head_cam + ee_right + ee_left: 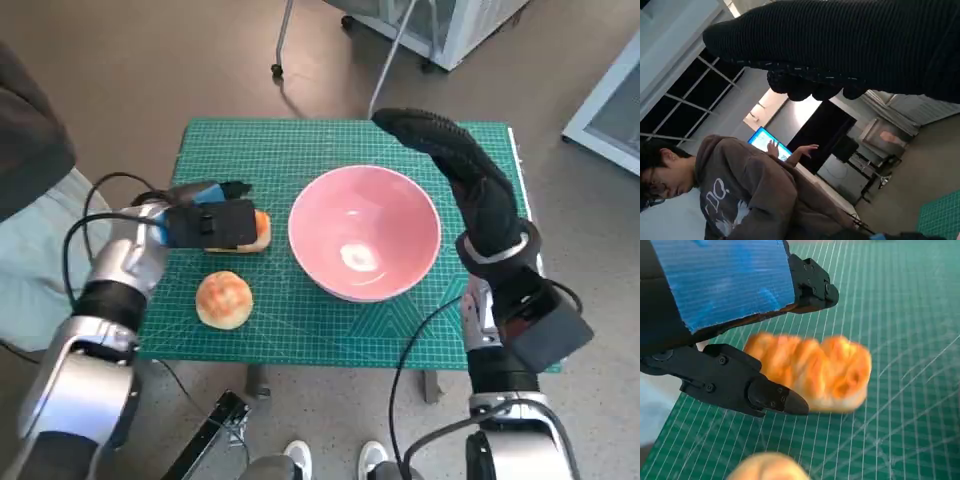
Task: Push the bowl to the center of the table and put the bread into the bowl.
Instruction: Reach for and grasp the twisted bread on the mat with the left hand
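Note:
A pink bowl (325,205) stands empty near the middle of the green mat (290,150). Left of it lies an orange, ridged piece of bread (262,227) (815,370) on the mat. My left hand (210,225) (725,295) hovers over it and hides most of it in the head view. In the left wrist view its black fingers (765,392) stand apart on either side of the bread, which looks blurred. My gloved right hand (470,180) (850,45) is raised beside the bowl's right rim, stretched out and holding nothing.
A round bun (223,299) (767,467) lies on the mat near the front edge, just below my left hand. A person (740,195) sits close by, seen also at the table's left (30,130). Metal legs (280,40) stand on the floor beyond the table.

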{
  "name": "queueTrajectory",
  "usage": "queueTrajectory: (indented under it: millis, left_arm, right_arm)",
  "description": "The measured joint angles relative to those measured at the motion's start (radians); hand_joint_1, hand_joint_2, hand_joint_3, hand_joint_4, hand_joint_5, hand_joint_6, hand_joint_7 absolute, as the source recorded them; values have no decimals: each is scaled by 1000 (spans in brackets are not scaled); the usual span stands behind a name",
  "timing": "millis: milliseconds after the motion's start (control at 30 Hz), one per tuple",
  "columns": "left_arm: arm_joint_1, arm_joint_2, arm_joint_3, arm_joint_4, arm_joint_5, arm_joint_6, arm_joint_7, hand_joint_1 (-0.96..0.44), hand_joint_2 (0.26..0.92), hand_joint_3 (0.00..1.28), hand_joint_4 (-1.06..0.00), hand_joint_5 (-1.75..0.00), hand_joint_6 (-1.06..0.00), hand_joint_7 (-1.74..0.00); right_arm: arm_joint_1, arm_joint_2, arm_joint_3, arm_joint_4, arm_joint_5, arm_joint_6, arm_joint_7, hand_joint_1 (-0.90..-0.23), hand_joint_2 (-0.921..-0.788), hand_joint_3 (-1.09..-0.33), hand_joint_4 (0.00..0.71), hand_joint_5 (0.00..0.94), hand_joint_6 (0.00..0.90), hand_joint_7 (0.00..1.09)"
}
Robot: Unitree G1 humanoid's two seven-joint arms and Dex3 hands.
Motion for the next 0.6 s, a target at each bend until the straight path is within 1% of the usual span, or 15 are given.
queueTrajectory:
  millis: [167, 300, 367, 433, 467, 500, 533, 567, 600]
  left_arm:
    - [-22, -23, -29, 32, 17, 39, -31, -163, 788, 0, -22, 0, -234, 0]
    - [-25, -41, -44, 50, 23, 48, -20, -155, 788, 1, -30, -7, -237, -3]
    - [-25, -49, -47, 59, 24, 47, 3, -149, 790, 2, -60, -20, -256, -13]
    - [-24, -58, -48, 68, 24, 42, 35, -136, 802, 6, -137, -36, -318, -42]
    - [-23, -62, -49, 72, 24, 37, 55, -130, 809, 9, -196, -59, -344, -55]
    - [-21, -64, -49, 75, 24, 30, 73, -103, 830, 8, -294, -366, -421, -94]
    - [-19, -66, -50, 77, 24, 19, 93, -99, 837, 7, -316, -502, -449, -110]
    - [-16, -67, -51, 79, 24, 6, 115, -83, 861, 9, -396, -592, -527, -218]
    - [-13, -68, -53, 80, 25, -9, 138, -74, 877, 8, -464, -616, -540, -357]
  right_arm:
    - [0, -4, 1, 0, 1, 2, -1, -646, -921, -886, 230, 20, -1, 706]
    - [0, -5, 1, 0, 1, 3, -2, -653, -921, -884, 229, 20, -1, 705]
    - [0, -5, 1, 0, 2, 4, -2, -654, -921, -883, 229, 20, -1, 704]
    - [0, -5, 1, 0, 2, 4, -3, -655, -921, -883, 229, 21, -1, 703]
    - [0, -5, 1, 0, 3, 5, -3, -655, -921, -883, 229, 21, -1, 703]
    - [0, -5, 1, 0, 3, 5, -3, -655, -921, -883, 228, 21, -1, 703]
    - [0, -4, 2, 0, 4, 6, -3, -656, -921, -882, 228, 21, -1, 703]
    - [1, -4, 2, -1, 5, 6, -3, -656, -921, -882, 228, 21, -1, 703]
    - [1, -4, 2, -2, 7, 7, -3, -657, -921, -882, 228, 21, -1, 702]
